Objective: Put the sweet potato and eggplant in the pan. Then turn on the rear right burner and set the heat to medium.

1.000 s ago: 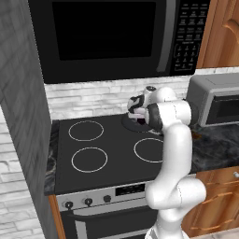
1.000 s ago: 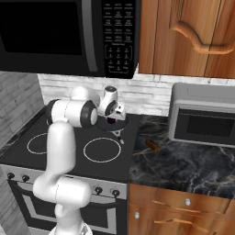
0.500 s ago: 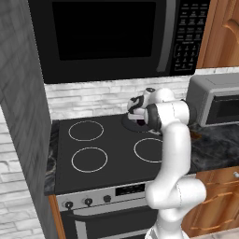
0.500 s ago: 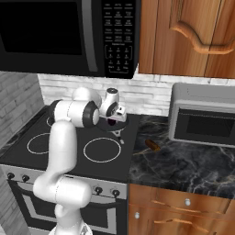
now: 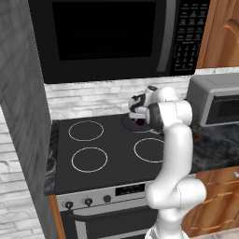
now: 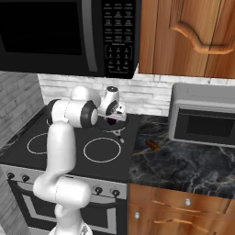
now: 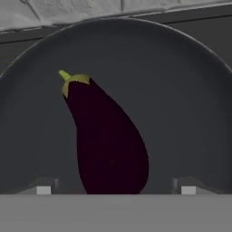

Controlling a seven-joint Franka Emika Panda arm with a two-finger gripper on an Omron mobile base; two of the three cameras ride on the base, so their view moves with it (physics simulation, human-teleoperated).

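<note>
The glossy dark purple eggplant (image 7: 108, 145) lies in the dark round pan (image 7: 190, 104), its green stem pointing away from me. My gripper (image 7: 113, 188) hangs just above it, open, with a gap between each fingertip and the eggplant. From the base views the gripper (image 5: 138, 118) (image 6: 111, 120) is over the pan (image 5: 129, 122) (image 6: 120, 124) at the back right of the black cooktop (image 5: 112, 149). The pan covers the rear right burner. The reddish-brown sweet potato (image 6: 153, 145) lies on the dark stone counter, to the right of the stove.
Three bare white rings mark the other cooking zones (image 5: 89, 159). Knobs (image 5: 87, 201) (image 6: 97, 189) line the stove front. A microwave hangs over the stove (image 5: 107, 37), a toaster oven (image 6: 204, 119) stands on the counter at right, and a brick wall (image 5: 18, 116) rises at left.
The jaws have spread apart and let go of the eggplant, which now rests in the pan. The arm has hardly moved.
</note>
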